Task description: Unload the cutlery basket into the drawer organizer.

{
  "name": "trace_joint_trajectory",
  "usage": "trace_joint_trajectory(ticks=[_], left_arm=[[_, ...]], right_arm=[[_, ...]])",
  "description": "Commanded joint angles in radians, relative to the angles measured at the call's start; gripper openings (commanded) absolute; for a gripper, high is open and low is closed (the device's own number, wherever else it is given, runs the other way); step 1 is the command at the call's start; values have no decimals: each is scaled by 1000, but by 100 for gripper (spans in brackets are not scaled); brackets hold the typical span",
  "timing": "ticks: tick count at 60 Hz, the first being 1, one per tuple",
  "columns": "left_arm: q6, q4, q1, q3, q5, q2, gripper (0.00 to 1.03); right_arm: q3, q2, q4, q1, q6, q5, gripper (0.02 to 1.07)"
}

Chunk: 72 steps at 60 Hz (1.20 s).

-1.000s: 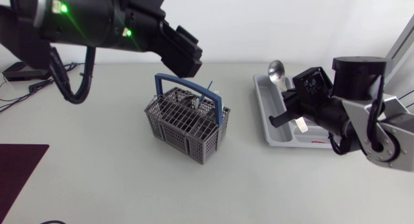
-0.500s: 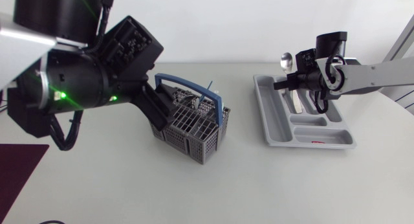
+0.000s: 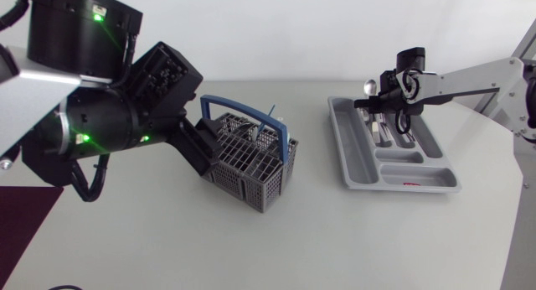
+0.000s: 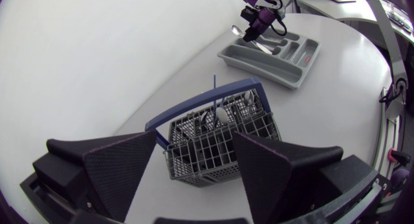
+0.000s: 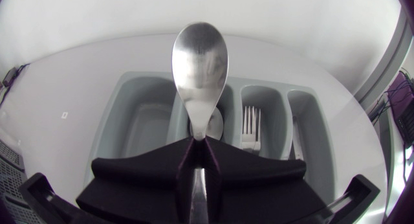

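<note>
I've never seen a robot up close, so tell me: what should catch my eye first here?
The shiny spoon stands out, pinched by its handle in the right gripper above the grey drawer organizer, where a fork already lies. On the other side, the bulky left gripper hangs open just before the blue-handled cutlery basket.

Bright, even light here, just faint soft shadows on the worktop (image 3: 167, 240). The spoon (image 5: 200, 62) has a bright sheen, and the wrist views bend at the edges.
</note>
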Motion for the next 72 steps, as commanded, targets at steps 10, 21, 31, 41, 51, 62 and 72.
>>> trace_joint_trajectory(ticks=[10,21,31,41,51,62,72], left_arm=[[-19,36,58,-50,87,1,97],[-50,81,118,-65,179,51,97],[-75,125,170,-97,258,97,97],[-93,154,207,-104,308,173,97],[-99,168,213,-81,321,240,97],[-121,190,220,-47,336,323,97],[-128,193,234,-39,348,383,97]], right_arm=[[88,95,-42,0,46,-7,21],[-18,0,-7,8,21,-7,68],[-239,-215,88,42,-20,-5,84],[-441,-424,145,101,-48,-5,87],[-527,-542,137,172,-48,-8,88],[-552,-611,88,233,-42,-11,88],[-566,-632,71,243,-45,-11,88]])
